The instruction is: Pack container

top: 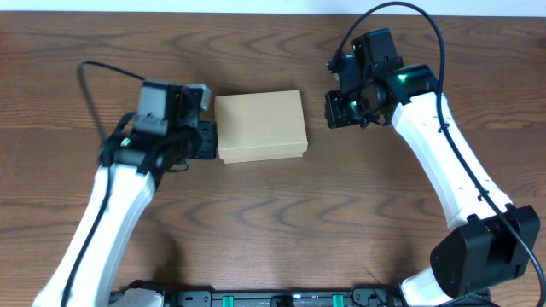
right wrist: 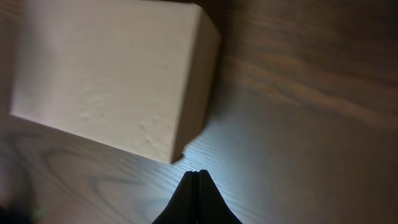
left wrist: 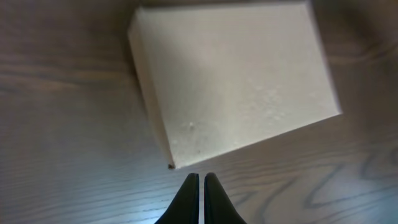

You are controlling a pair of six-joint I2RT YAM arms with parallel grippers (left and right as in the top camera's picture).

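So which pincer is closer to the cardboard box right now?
Left. The left pincer sits shut right at the left edge of the box; the right pincer hangs off the opposite side, bare table showing between.

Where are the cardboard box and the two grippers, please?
cardboard box (top: 260,126): overhead view, middle of its closed lid.
left gripper (left wrist: 201,179): left wrist view, between its fingertips.
right gripper (right wrist: 198,174): right wrist view, between its shut fingertips.
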